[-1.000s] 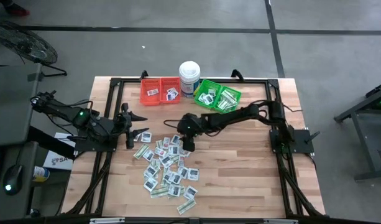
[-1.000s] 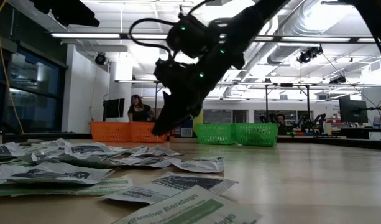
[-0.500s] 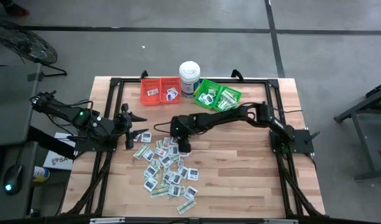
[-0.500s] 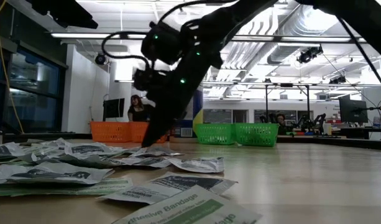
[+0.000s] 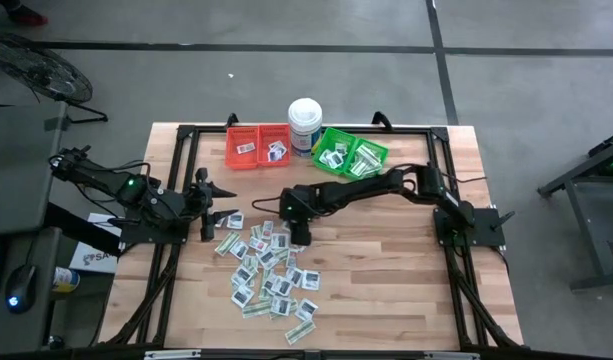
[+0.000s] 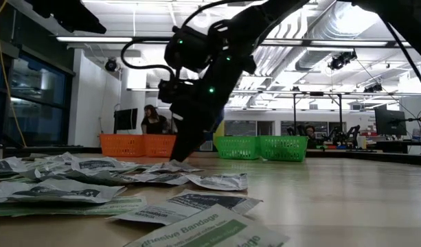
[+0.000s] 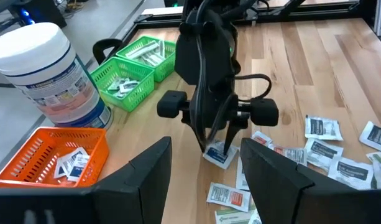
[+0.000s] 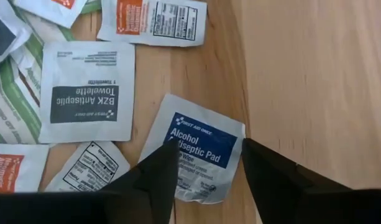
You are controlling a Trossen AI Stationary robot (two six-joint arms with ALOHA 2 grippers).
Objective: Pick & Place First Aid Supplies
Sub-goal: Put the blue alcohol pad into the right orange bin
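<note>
The right gripper (image 5: 298, 238) was down at the upper edge of the first aid packets (image 5: 269, 268) scattered mid-table, fingers spread open straddling a white-and-blue alcohol prep pad (image 8: 199, 147) lying flat on the wood, not pinched yet. The left gripper (image 5: 229, 201) sat open too, parked off by the table's left side, holding nothing.

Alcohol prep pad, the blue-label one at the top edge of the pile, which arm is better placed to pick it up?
The right. The right gripper hangs directly over the alcohol prep pad, fingers open on either side of it. The left gripper waits near the table's left edge, away from the pile.
</note>
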